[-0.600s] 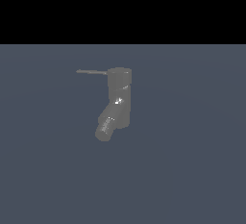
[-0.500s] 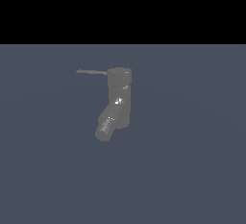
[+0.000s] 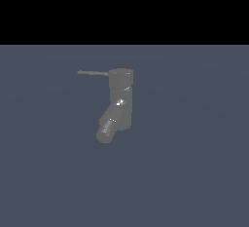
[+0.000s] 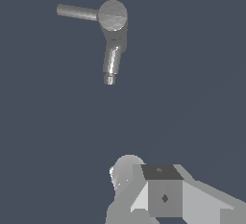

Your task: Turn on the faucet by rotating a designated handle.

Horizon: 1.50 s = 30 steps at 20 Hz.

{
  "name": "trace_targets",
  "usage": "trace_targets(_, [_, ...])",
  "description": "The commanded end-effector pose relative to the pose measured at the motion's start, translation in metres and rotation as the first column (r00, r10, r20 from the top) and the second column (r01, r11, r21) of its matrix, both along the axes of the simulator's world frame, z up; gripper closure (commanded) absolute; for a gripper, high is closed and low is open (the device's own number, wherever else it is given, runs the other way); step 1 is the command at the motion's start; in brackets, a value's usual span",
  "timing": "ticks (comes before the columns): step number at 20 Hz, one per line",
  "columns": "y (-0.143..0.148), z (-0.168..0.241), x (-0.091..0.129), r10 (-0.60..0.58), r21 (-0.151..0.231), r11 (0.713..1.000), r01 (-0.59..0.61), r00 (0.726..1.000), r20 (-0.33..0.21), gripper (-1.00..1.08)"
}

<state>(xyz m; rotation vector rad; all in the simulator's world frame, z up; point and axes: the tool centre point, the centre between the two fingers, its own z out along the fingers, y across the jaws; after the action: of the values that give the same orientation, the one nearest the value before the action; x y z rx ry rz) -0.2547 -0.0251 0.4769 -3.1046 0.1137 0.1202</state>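
Sticking out toward the exterior view's left, the handle is a thin, straight dark grey rod joined to the round cap of the faucet — an upright metallic cylinder with white glints and a short, thick spout angled down. It stands alone mid-scene on the flat blue-grey surface. From the wrist, blocky pale grey end effector parts show well apart from the faucet — released or clenched, I cannot tell.
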Motion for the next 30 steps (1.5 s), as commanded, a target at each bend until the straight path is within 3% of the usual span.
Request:
trace_targets(1, [-0.001, 0.0, 0.0, -0.001, 0.003, 1.0, 0.002, 1.0, -0.002, 1.08])
trace_targets(9, [0.001, -0.002, 0.009, -0.036, 0.009, 0.999, 0.036, 0.999, -0.002, 1.08])
trace_targets(18, [0.009, -0.01, 0.039, -0.153, 0.027, 0.988, 0.154, 0.988, -0.01, 1.08])
trace_targets(24, [0.017, -0.021, 0.071, -0.279, 0.039, 0.959, 0.28, 0.96, -0.024, 1.08])
trace_targets(30, [0.027, -0.036, 0.103, -0.412, 0.043, 0.91, 0.413, 0.91, -0.043, 1.08])
